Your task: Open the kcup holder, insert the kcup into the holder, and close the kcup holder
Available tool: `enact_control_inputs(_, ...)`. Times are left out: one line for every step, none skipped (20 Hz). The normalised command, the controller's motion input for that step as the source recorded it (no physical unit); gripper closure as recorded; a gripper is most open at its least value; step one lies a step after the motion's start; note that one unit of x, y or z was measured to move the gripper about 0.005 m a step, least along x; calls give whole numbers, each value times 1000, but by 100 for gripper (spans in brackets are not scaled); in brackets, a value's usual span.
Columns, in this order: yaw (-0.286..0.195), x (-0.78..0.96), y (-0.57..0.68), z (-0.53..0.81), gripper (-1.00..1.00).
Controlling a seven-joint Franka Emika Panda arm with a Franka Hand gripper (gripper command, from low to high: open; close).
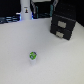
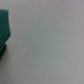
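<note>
The kcup holder (image 1: 63, 25) is a black boxy unit at the back of the exterior view's right, with two pale-edged slots on its front, both looking shut. The kcup (image 1: 33, 56), a tiny pod with a bright green top, sits alone on the white table (image 1: 55, 62) nearer the front, left of centre. My arm shows only as blurred white and dark shapes at the far back (image 1: 33, 7), well away from the kcup but close beside the holder. I cannot make out the gripper's fingers. The wrist view shows mostly bare white surface.
A slim white post (image 1: 25, 9) stands at the back on the exterior view's left, with dark clutter behind it. A blurred teal shape (image 2: 4, 27) sits at the edge of the wrist view; I cannot tell what it is.
</note>
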Motion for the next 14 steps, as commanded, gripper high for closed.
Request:
enact_control_inputs(-158, -293, 444, 137, -100)
enact_control_inputs(-161, -295, 480, 138, -100)
enact_control_inputs(-160, -293, 483, 139, -100)
enact_control_inputs(-163, -306, 490, 133, -100)
enact_control_inputs(-167, -337, 507, 126, -100)
enact_control_inputs(-170, -344, 519, 117, -100)
enact_control_inputs(-175, -354, 541, 92, -100)
enact_control_inputs(-178, -366, 578, 72, -100)
enact_control_inputs(-181, -371, 601, 50, -100)
enact_control_inputs(-186, -321, 638, 42, -100)
enact_control_inputs(-187, -319, 646, 19, -100)
enact_control_inputs(-184, -346, 640, 10, -100)
enact_control_inputs(-183, -364, 638, 8, -100)
enact_control_inputs(-181, -369, 640, 7, -100)
